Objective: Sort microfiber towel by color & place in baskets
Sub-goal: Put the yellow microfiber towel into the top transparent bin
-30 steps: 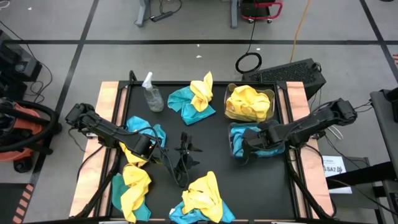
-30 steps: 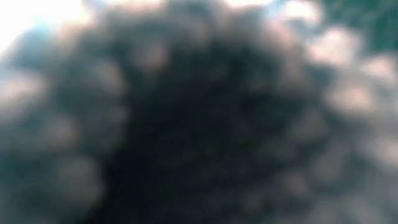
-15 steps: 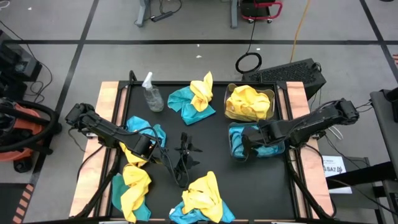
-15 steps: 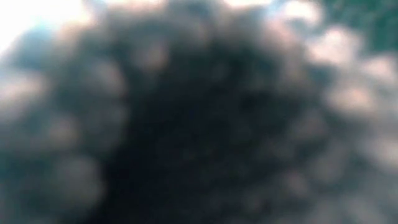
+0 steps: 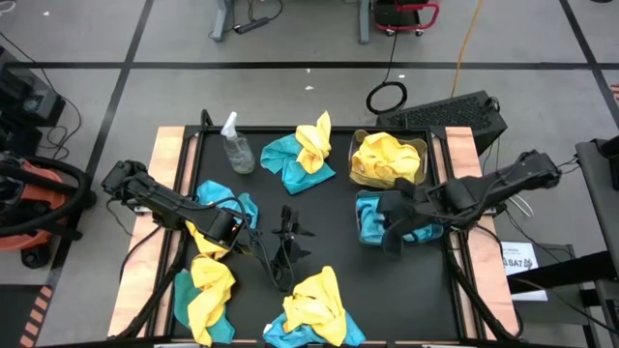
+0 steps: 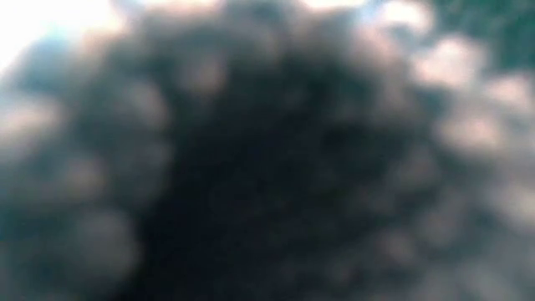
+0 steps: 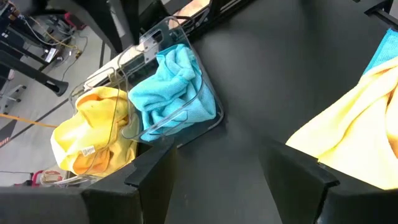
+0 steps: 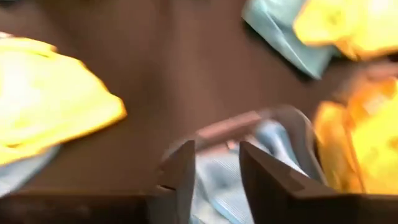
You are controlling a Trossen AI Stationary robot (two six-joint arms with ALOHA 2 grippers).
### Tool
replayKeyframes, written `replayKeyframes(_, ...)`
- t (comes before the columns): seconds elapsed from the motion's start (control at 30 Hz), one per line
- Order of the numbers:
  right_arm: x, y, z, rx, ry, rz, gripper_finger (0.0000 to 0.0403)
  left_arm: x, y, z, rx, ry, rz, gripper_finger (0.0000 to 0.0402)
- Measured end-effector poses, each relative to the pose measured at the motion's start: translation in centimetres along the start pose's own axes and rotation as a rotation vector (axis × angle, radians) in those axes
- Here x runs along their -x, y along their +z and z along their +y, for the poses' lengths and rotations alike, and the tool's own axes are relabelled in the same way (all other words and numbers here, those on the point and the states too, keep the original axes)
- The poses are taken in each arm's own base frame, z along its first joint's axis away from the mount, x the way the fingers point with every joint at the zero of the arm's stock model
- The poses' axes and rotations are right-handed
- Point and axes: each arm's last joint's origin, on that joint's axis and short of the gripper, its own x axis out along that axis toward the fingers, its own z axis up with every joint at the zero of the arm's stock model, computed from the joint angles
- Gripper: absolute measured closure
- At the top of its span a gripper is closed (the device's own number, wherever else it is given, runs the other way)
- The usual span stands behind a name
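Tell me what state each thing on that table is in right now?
Basket with yellow towels: filled, heaped above the rim.
Basket with teal towels: holds teal cloth.
Right gripper: over the teal basket, fingers apart, empty.
Left gripper: well above the mat, open, empty.
Loose towel piles: yellow and teal mixed, unsorted.
Spray bottle: upright, untouched.

Hardly any readable text anywhere.
A white label [image 5: 519, 259] beside the table carries dark print only partly readable; a towel tag [image 7: 87, 151] is illegible.
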Motion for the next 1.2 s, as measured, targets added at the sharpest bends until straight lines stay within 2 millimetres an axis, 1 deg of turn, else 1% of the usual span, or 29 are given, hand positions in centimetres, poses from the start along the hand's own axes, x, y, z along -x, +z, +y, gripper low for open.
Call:
replayKeyframes(0.1, 0.4, 0.3, 1.3, 0.044, 0.086, -0.065, 0.0254, 0.0, 0.0, 0.0, -0.001, 0.000, -0.001, 0.0168)
replayKeyframes(0.2, 0.5, 0.3, 3.0, 0.087, 0.180, -0.100, 0.0227, 0.0, 0.3, 0.1, -0.044, 0.012, -0.031, 0.0168)
replayKeyframes(0.3, 0.1, -0.1, 5.0, 0.148, 0.274, -0.134, 0.0205, 0.0, 0.6, 0.2, -0.056, 0.021, -0.055, 0.0168)
replayKeyframes(0.37, -0.4, -0.4, 6.5, 0.198, 0.312, -0.158, 0.0195, 0.0, 0.6, 0.2, -0.054, 0.022, -0.057, 0.0168)
replayKeyframes(0.53, -2.8, -1.4, 9.9, 0.321, 0.357, -0.183, 0.0178, 0.0, 0.6, 0.2, -0.053, 0.023, -0.060, 0.0168)
replayKeyframes(0.77, -7.5, -2.8, 14.1, 0.420, 0.395, -0.181, 0.0172, 0.0, 0.7, 0.2, -0.050, 0.024, -0.064, 0.0168)
replayKeyframes(1.0, -12.0, -4.5, 16.4, 0.429, 0.488, -0.080, 0.0181, 0.0, 0.6, 0.2, -0.050, 0.021, -0.061, 0.0168)
replayKeyframes(1.13, -13.5, -5.4, 17.5, 0.414, 0.541, -0.058, 0.0189, 0.0, 0.7, 0.2, -0.047, 0.017, -0.071, 0.0168)
replayKeyframes(1.2, -13.8, -5.6, 18.1, 0.411, 0.564, -0.071, 0.0194, 0.0, 0.8, 0.2, -0.045, -0.010, -0.088, 0.0168)
